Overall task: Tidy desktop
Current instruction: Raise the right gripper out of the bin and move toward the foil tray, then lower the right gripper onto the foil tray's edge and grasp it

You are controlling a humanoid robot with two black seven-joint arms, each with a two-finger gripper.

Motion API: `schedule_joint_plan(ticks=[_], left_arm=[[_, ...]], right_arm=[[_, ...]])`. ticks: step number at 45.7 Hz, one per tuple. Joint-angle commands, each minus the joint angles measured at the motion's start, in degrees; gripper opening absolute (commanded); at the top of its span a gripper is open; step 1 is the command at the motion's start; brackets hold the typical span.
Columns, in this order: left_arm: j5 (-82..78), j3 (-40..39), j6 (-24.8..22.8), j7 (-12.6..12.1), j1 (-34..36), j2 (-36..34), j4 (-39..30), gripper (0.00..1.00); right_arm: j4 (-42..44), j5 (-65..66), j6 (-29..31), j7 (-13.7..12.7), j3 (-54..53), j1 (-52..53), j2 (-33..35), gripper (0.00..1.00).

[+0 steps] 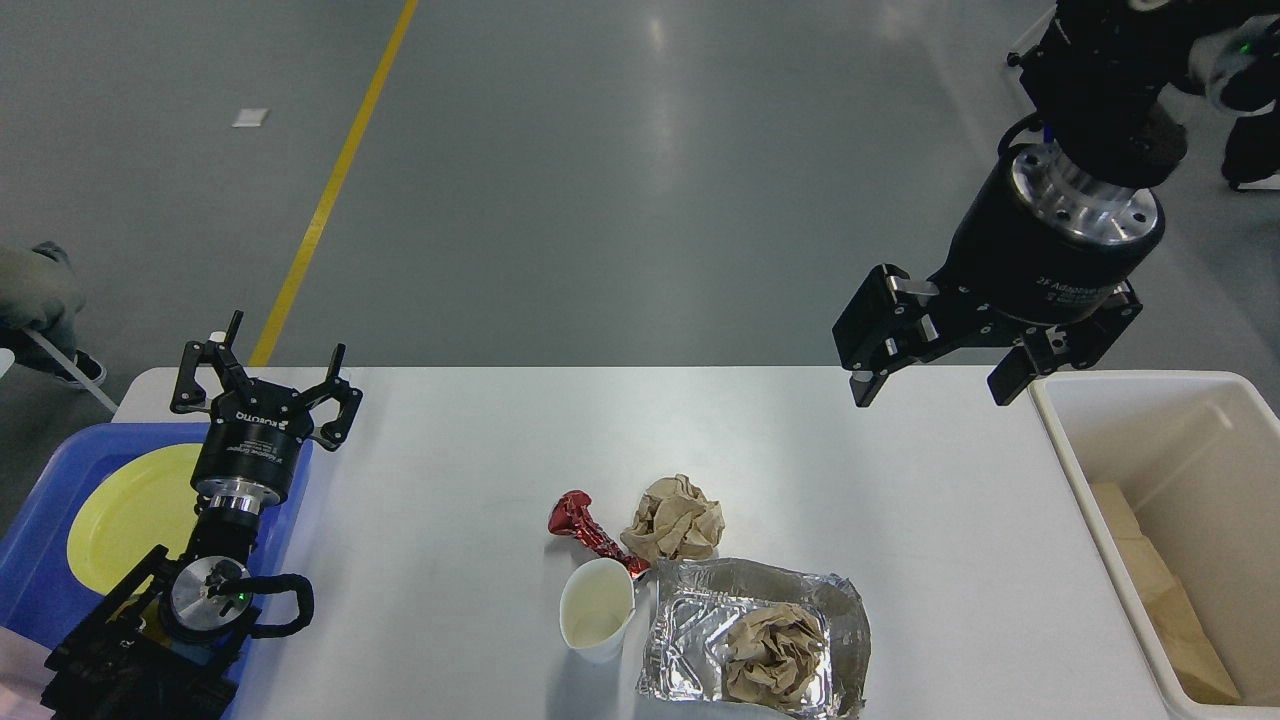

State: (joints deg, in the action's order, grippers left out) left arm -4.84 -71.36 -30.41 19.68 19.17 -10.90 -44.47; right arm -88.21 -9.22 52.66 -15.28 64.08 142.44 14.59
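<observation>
The white desktop [860, 480] fills the lower view. Near its front middle lie a red foil wrapper [588, 528], a crumpled brown paper ball [676, 520], a white paper cup [598, 624] and a foil tray [690, 620] holding another brown paper wad [772, 666]. My right gripper [930, 390] hangs open and empty above the desktop's far right part, just left of the bin. My left gripper [264, 384] stands open and empty at the far left, over the blue tray's inner edge.
A blue plastic tray [50, 500] with a yellow plate [130, 510] sits at the left edge. A cream bin [1180, 430] holding tan pieces [1160, 590] stands at the right end. Grey floor with a yellow line lies beyond.
</observation>
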Motion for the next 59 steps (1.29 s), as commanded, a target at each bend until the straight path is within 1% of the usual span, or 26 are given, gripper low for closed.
schedule_joint_plan(ticks=[1, 9, 13, 19, 24, 34, 42, 48, 55, 57, 59], left_arm=[[0.0, 0.0, 0.0, 0.0, 0.0, 0.0, 0.0, 0.99], [0.0, 0.0, 0.0, 0.0, 0.0, 0.0, 0.0, 0.99], [0.0, 0.0, 0.0, 0.0, 0.0, 0.0, 0.0, 0.99], [0.0, 0.0, 0.0, 0.0, 0.0, 0.0, 0.0, 0.99], [0.0, 0.0, 0.0, 0.0, 0.0, 0.0, 0.0, 0.99], [0.0, 0.0, 0.0, 0.0, 0.0, 0.0, 0.0, 0.99], [0.0, 0.0, 0.0, 0.0, 0.0, 0.0, 0.0, 0.99], [0.0, 0.0, 0.0, 0.0, 0.0, 0.0, 0.0, 0.99], [0.0, 0.0, 0.0, 0.0, 0.0, 0.0, 0.0, 0.99], [0.0, 0.0, 0.0, 0.0, 0.0, 0.0, 0.0, 0.99], [0.0, 0.0, 0.0, 0.0, 0.0, 0.0, 0.0, 0.99]], right_arm=[[0.1, 0.3, -2.3, 0.0, 0.0, -4.3, -1.0, 1.00], [0.1, 0.6, -7.1, 0.0, 0.0, -9.6, -1.1, 1.00], [0.1, 0.7, -11.3, 0.0, 0.0, -13.0, -1.1, 1.00], [0.1, 0.8, -18.3, 0.0, -0.1, -20.4, -1.5, 1.00], [0.0, 1.2, -22.9, 0.0, -0.4, -26.6, -1.7, 1.00], [0.2, 5.6, -32.8, 0.0, -1.1, -38.6, -2.8, 1.00], [0.3, 7.7, -41.1, 0.1, -4.0, -46.7, -3.6, 1.00], [2.6, 8.0, -46.9, 0.0, -5.2, -52.2, -5.7, 1.00], [6.5, 8.0, -51.9, 0.0, -5.2, -57.5, -9.0, 1.00], [7.4, 7.6, -52.9, 0.0, -5.1, -58.3, -9.3, 0.98], [7.6, 7.4, -53.4, 0.0, -5.1, -58.7, -9.4, 0.98]])
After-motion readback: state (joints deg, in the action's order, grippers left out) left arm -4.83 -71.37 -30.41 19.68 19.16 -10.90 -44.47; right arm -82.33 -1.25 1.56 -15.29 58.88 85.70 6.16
